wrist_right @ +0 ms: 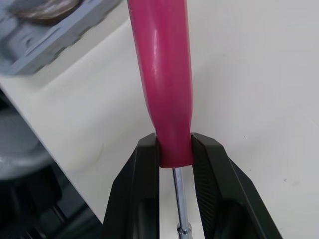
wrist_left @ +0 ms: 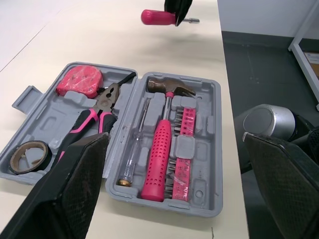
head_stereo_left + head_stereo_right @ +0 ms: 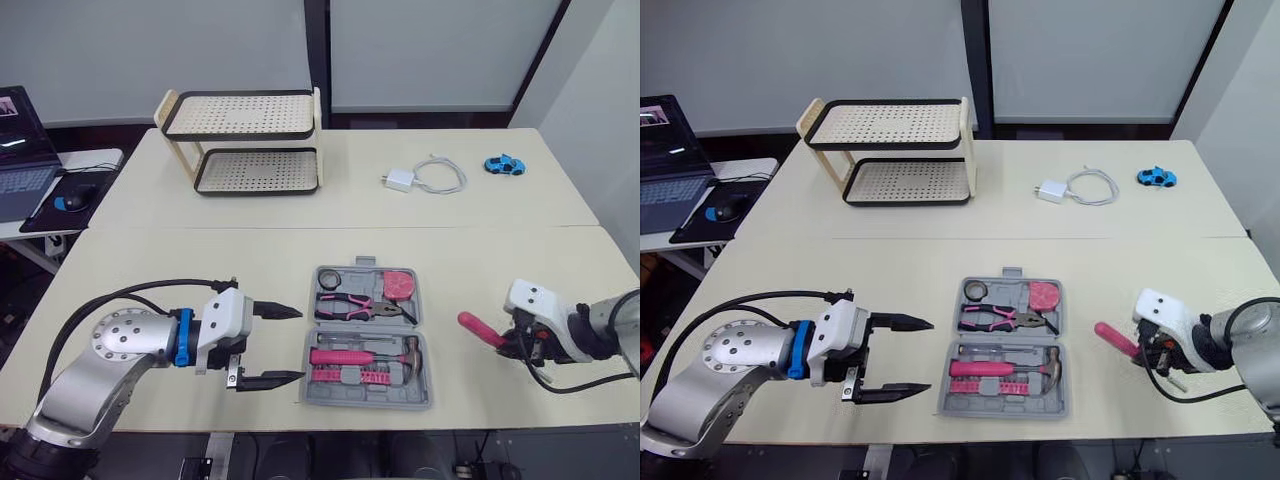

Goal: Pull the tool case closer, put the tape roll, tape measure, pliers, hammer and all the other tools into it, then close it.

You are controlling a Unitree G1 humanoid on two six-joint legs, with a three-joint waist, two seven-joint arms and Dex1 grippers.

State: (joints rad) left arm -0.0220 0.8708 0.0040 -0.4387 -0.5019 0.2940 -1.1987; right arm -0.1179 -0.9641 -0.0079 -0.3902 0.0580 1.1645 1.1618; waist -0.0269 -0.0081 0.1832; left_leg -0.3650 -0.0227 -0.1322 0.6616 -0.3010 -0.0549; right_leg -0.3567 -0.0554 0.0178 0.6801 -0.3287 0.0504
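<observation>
The grey tool case lies open near the table's front edge. Inside it are a tape roll, a pink tape measure, pliers, a pink-handled hammer and a strip of bits. Just left of the case, my left gripper stands open and holds nothing. To the right of the case, my right gripper is shut on a pink-handled screwdriver, lifted off the table, its handle pointing toward the case.
At the back left stands a two-tier perforated rack. A white charger with its cable and a blue toy car lie at the back right. A laptop and mouse sit on a side desk to the left.
</observation>
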